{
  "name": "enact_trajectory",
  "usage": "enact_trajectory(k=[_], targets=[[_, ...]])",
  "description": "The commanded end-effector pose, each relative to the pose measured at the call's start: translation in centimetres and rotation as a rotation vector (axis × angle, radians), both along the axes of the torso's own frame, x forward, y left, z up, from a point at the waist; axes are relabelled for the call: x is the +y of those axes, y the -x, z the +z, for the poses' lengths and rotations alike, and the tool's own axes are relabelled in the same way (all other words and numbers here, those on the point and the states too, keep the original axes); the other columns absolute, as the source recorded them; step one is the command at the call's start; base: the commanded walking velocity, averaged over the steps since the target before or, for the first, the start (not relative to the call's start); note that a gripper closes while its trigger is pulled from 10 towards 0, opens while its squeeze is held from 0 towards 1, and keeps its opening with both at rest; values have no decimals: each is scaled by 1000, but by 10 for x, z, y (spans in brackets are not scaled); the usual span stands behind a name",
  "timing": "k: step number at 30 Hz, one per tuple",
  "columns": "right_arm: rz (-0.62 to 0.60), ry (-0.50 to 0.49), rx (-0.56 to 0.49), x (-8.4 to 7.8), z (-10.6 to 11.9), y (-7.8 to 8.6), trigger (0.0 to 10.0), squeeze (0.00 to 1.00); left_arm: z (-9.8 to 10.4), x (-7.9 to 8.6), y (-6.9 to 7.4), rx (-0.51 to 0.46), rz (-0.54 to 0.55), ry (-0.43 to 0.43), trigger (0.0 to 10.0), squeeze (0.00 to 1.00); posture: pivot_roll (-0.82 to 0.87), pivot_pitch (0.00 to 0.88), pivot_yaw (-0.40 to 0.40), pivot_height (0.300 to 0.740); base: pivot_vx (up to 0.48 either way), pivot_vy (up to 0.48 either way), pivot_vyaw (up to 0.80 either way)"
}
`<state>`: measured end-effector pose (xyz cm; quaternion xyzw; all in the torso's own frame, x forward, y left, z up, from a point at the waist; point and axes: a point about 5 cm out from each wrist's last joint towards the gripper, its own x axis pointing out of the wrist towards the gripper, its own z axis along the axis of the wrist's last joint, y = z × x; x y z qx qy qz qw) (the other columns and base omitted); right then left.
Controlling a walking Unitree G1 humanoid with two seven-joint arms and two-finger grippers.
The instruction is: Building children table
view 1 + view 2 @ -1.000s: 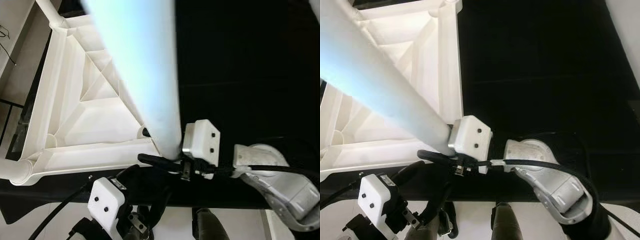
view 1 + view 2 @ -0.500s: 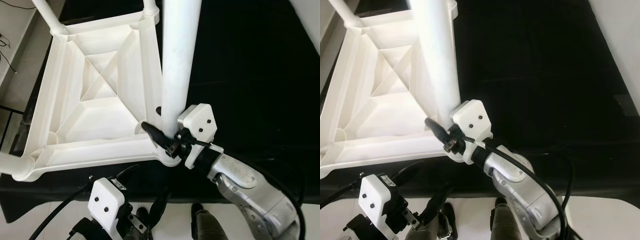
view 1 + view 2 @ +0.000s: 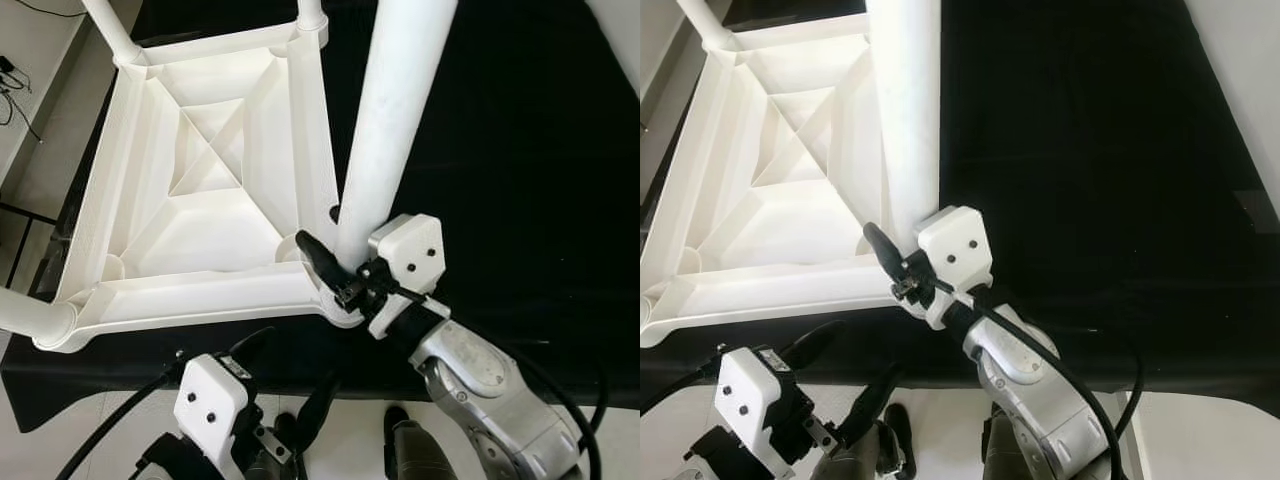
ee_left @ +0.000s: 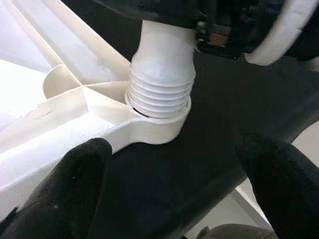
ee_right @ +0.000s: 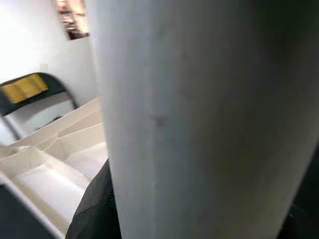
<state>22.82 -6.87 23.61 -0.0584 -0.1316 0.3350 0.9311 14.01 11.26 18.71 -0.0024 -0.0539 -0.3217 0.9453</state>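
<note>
A white plastic children's table [image 3: 200,190] lies upside down on a black cloth-covered tabletop [image 3: 520,150], its underside showing smooth moulded ribs that cross in an X inside a square frame. Round white legs already stand in the far corners and the near left corner.

The right hand [image 3: 335,272] is clamped on a thick, smooth, round white table leg [image 3: 390,130], one black finger [image 3: 318,258] pressed against its lower end. The leg stands nearly upright, leaning slightly away, at the table's near right corner.

In the left wrist view, the leg's ridged, threaded end [image 4: 160,87] sits in the round corner socket [image 4: 154,132], with several threads exposed above the rim.

The left hand [image 3: 290,385] hovers below the tabletop's near edge, its two black fingers [image 4: 75,174] spread apart and empty, pointing at that socket.
</note>
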Motion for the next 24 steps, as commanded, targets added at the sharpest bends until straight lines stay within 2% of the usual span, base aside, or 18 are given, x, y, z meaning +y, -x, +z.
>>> enact_trajectory(k=[1, 5, 6, 10, 12, 14, 17, 19, 21, 23, 24], targets=[[44, 32, 89, 1, -18, 0, 10000, 0, -6, 3, 0, 20, 12, -19, 10000, 0, -19, 401, 134, 740, 0, 0, 0], [82, 29, 81, -3, -19, 1, 10000, 0, -7, 4, -1, 20, 14, -27, 10000, 0, -16, 395, 138, 740, 0, 0, 0], [75, 32, 74, -13, -22, -1, 10000, 0, -7, 5, -2, 18, 22, -38, 10000, 0, -15, 390, 143, 740, 0, 0, 0], [72, 78, 65, -28, -31, -1, 10000, 0, -6, 6, -6, 24, 49, -40, 10000, 0, -15, 383, 144, 740, 0, 0, 0], [72, 82, 64, -29, -32, 0, 10000, 0, -6, 6, -6, 25, 51, -39, 10000, 0, -15, 383, 144, 740, 0, 0, 0], [90, 117, 43, -29, -37, -2, 10000, 0, -1, 10, -20, -33, 92, -79, 10000, 0, -17, 355, 142, 740, 0, 0, 0], [153, 126, 10, -23, -31, -7, 10000, 0, 11, 7, -34, -77, 84, -34, 10000, 0, -33, 320, 143, 740, 0, 0, 0], [173, 125, 0, -21, -28, -9, 10000, 0, 14, 6, -38, -90, 78, -19, 10000, 0, -33, 317, 143, 740, 0, 0, 0], [279, 192, -34, -15, -25, -14, 10000, 0, 34, 3, -50, -155, 65, 40, 10000, 0, -31, 283, 136, 740, 0, 0, 0], [360, 225, -14, -12, -25, -16, 10000, 0, 45, 2, -57, -190, 57, 68, 10000, 0, -31, 269, 130, 740, 0, 0, 0], [360, 225, -14, -12, -25, -16, 10000, 0, 45, 2, -57, -190, 57, 68, 10000, 0, -31, 269, 130, 740, 0, 0, 0]])
